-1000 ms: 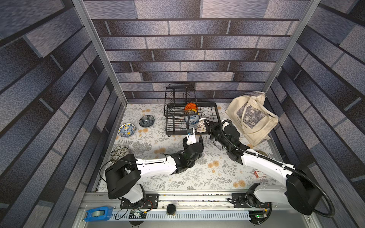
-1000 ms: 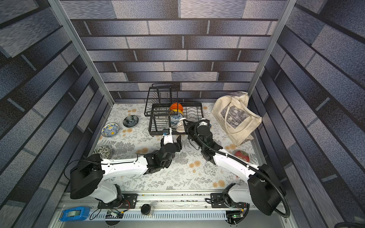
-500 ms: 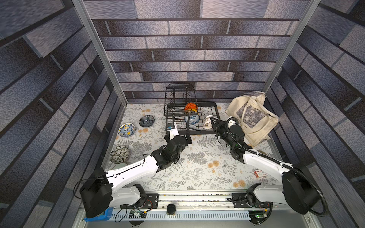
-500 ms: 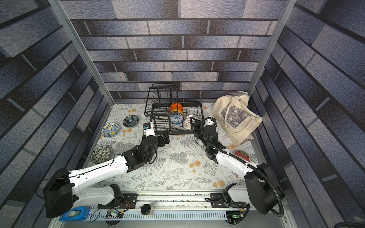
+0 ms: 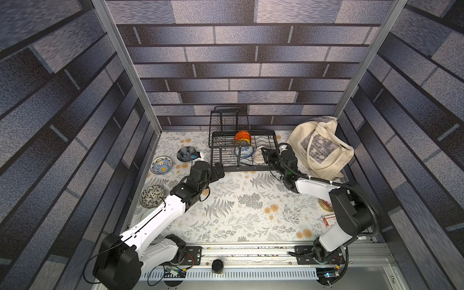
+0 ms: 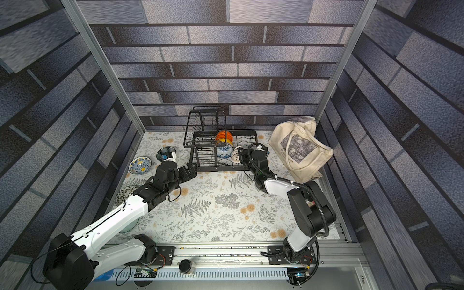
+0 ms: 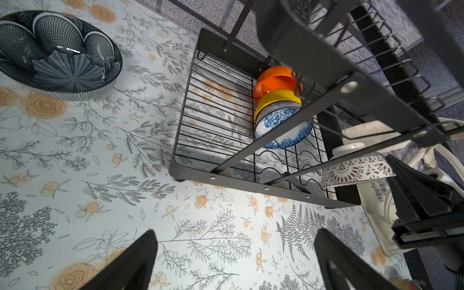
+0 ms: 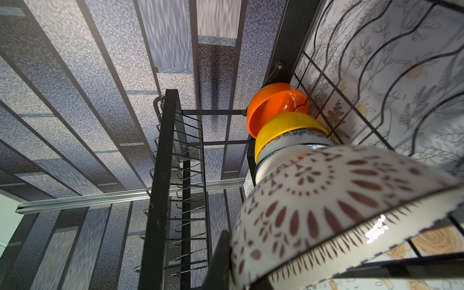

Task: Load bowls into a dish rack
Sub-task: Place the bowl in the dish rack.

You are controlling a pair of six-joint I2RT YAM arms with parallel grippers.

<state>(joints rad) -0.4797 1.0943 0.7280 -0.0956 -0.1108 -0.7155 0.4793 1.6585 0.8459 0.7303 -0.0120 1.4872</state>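
Black rack (image 7: pixel 251 185) with orange bowl (image 7: pixel 273 80), yellow bowl (image 7: pixel 276 99), blue-floral bowl (image 7: pixel 273 118) and maroon-on-white bowl (image 7: pixel 356 170).

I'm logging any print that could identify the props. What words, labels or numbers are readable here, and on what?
"de Mo" and "mphéas", both cut off: on the tote bag, left wrist view.
"Claude Monet", small and only probable: same tote bag, in a top view.
Red-and-white packet near the right arm: print too small to read.
Nothing else is readable.

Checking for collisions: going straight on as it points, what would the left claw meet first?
Probably the dish rack, its low front rail near the corner; the open left claw carries nothing. Depth is unclear.
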